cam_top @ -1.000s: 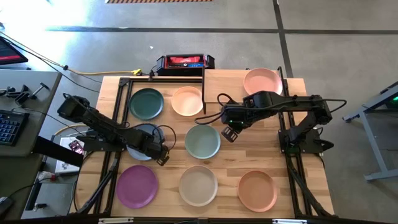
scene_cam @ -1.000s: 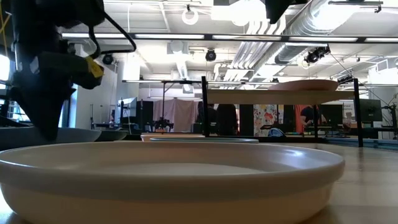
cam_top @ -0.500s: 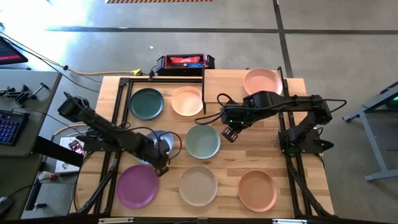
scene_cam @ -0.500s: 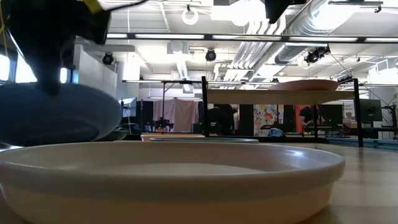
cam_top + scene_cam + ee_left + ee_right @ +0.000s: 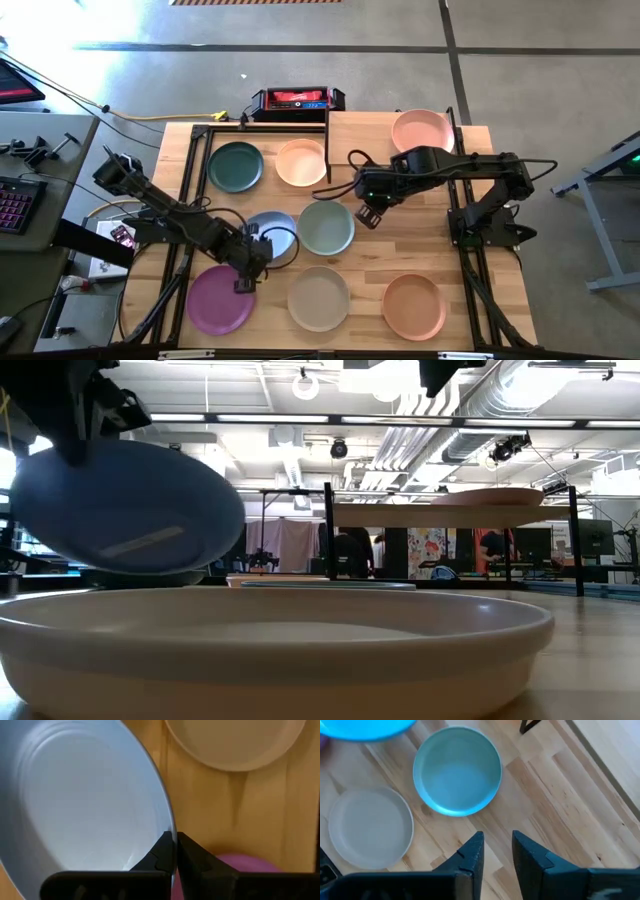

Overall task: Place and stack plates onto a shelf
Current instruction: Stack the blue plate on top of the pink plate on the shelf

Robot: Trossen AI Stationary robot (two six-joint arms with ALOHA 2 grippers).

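You have eight plates in sight from above. Seven lie flat on the desk (image 5: 470,280) or the shelf, and one is off the surface. In the back row sit the dark green plate (image 5: 235,166) and the peach plate (image 5: 301,162). The pale teal plate (image 5: 326,227) lies mid-desk. The front row holds the purple plate (image 5: 219,299), the off-white plate (image 5: 319,298) and the orange plate (image 5: 414,306). One pink plate (image 5: 422,130) lies alone on the shelf (image 5: 362,133) at the far right corner.

Your left hand (image 5: 243,278) is clenched on the rim of the blue-grey plate (image 5: 272,233), the fingers pinching its edge. The low view shows that plate (image 5: 130,508) lifted clear of the desk and tilted. From above it sits just beside the pale teal plate, behind the purple one, with its near edge clear of that plate's rim.

Your right hand (image 5: 371,213) hangs over bare wood just beside the pale teal plate, on the shelf side. Its fingers (image 5: 472,854) stand a little apart and grasp nothing.

One dark box with a red top (image 5: 297,99) sits past the desk's far edge. Any writing on it is too small to read, and you have no legible label or brand elsewhere.
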